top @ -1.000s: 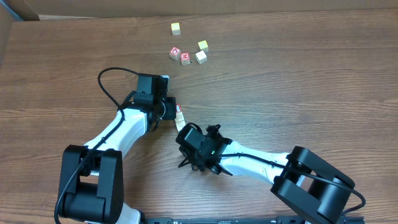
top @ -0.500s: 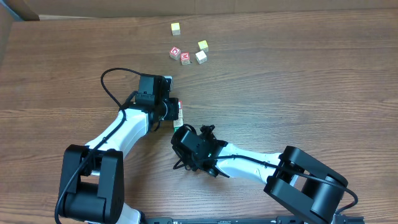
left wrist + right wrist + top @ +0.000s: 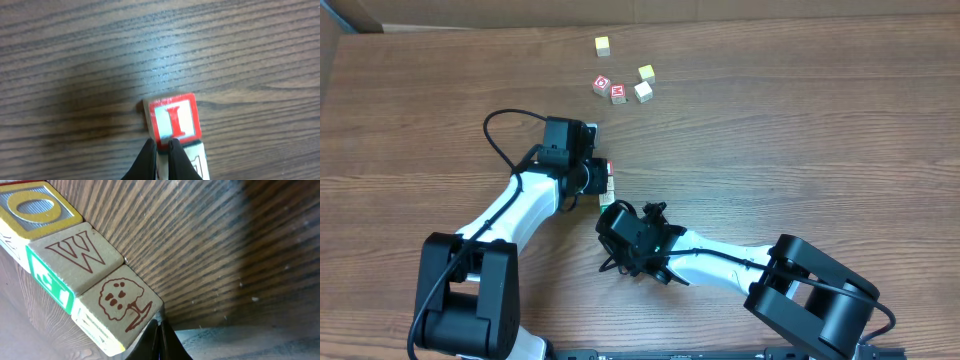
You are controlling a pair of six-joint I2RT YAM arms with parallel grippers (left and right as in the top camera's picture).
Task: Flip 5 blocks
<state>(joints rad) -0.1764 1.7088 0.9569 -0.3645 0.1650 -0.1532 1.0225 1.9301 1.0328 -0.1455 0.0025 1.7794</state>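
A row of small wooden alphabet cubes (image 3: 608,182) lies central on the brown wooden table (image 3: 800,120). Far behind it, two red-lettered wooden cubes (image 3: 602,85) sit left of two pale wooden cubes (image 3: 642,92), with a yellowish wooden cube (image 3: 603,45) farthest.

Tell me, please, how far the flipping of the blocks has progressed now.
Done: no finished flip can be confirmed. In hand: the shut left hand touches the red "I" block with its tips, and the shut right hand sits at the tree-picture block of a short row. Still to do: seemingly all five flips; the pale cubes far up the table lie away from both hands.

White-shelled left arm (image 3: 515,210) and right arm (image 3: 720,260) carry chunky black joints (a black cable (image 3: 485,130) loops off the left).
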